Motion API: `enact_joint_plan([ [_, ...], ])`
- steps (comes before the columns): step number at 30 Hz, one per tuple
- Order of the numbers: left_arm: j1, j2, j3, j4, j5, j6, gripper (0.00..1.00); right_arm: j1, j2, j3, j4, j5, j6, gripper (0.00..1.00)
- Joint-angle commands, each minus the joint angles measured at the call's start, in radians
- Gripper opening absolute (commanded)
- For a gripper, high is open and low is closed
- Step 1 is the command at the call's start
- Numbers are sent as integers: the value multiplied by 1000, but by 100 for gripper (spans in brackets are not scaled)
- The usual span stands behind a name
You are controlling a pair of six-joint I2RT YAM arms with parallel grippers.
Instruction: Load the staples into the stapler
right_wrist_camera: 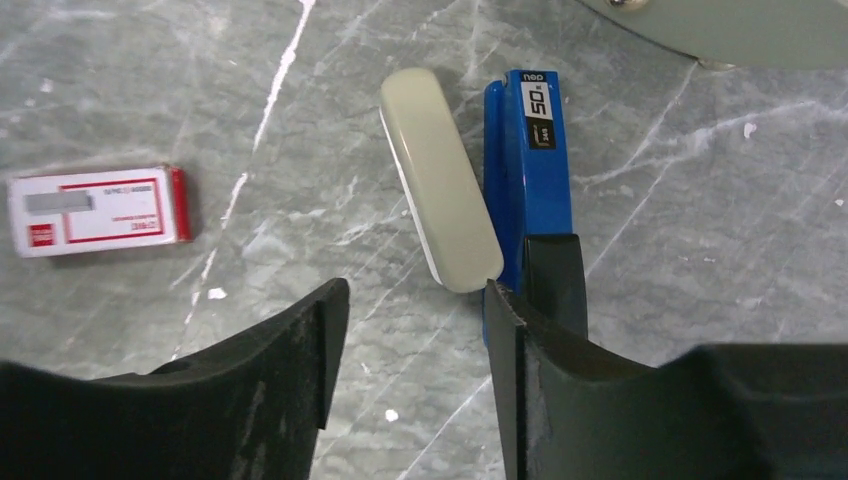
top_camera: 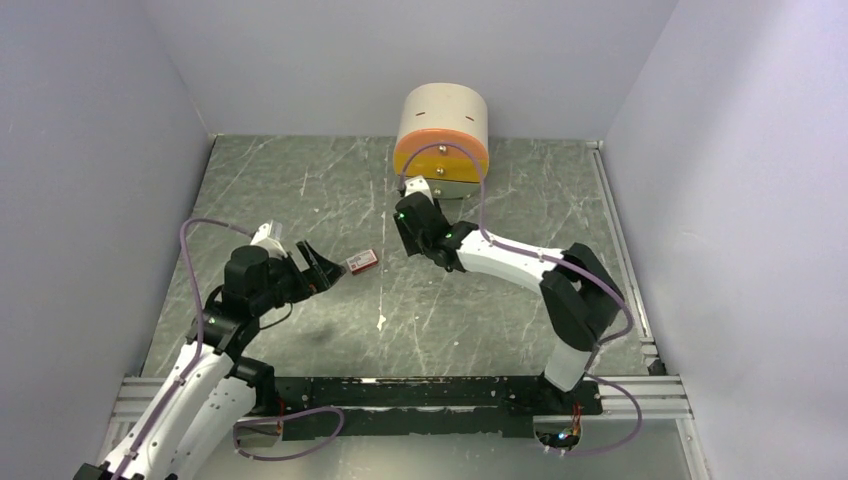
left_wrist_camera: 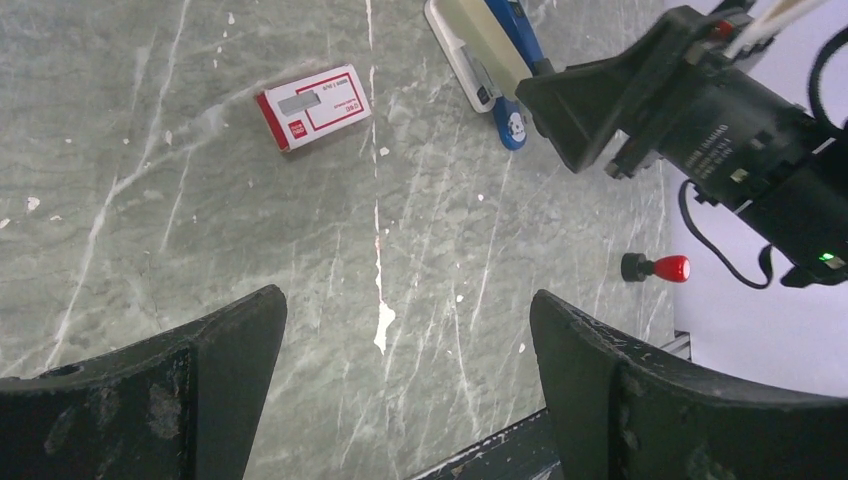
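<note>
The stapler lies on the table, a separate cream object beside its blue body point(right_wrist_camera: 530, 170). It also shows in the left wrist view point(left_wrist_camera: 490, 50). My right gripper point(right_wrist_camera: 415, 300) is open just above the stapler's near end, and its right finger overlaps the blue body. In the top view the right gripper point(top_camera: 418, 195) hides the stapler. A small red-and-white box point(top_camera: 362, 261) lies closed to the left, also seen in the right wrist view point(right_wrist_camera: 98, 208) and the left wrist view point(left_wrist_camera: 312, 105). My left gripper point(top_camera: 322, 268) is open and empty beside it. No loose staples show.
A cream and orange cylinder point(top_camera: 442, 130) stands at the back, just behind the right gripper. Grey walls close in the marbled table point(top_camera: 300, 190) on three sides. A red-tipped knob point(left_wrist_camera: 668, 268) shows at the right edge of the left wrist view.
</note>
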Motion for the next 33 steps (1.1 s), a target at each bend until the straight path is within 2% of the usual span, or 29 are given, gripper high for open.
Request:
enact_joint_plan([
  [1, 11, 25, -6, 50, 52, -8, 97, 1, 78, 54, -36, 44, -55, 55],
  [4, 11, 43, -15, 67, 73, -8, 97, -11, 136, 89, -50, 51, -62, 57],
  [8, 11, 46, -25, 78, 80, -7, 97, -20, 179, 120, -58, 70, -68, 71],
  [14, 11, 42, -28, 81, 76, -2, 97, -32, 230, 133, -66, 24, -81, 72],
  [20, 11, 38, -40, 81, 77, -4, 97, -39, 241, 121, -47, -32, -83, 54],
  [27, 11, 35, -51, 89, 94, -18, 97, -42, 221, 112, -22, -51, -81, 25],
  [33, 7, 95, -125, 177, 206, -85, 97, -31, 115, 3, -62, -124, 26, 21],
])
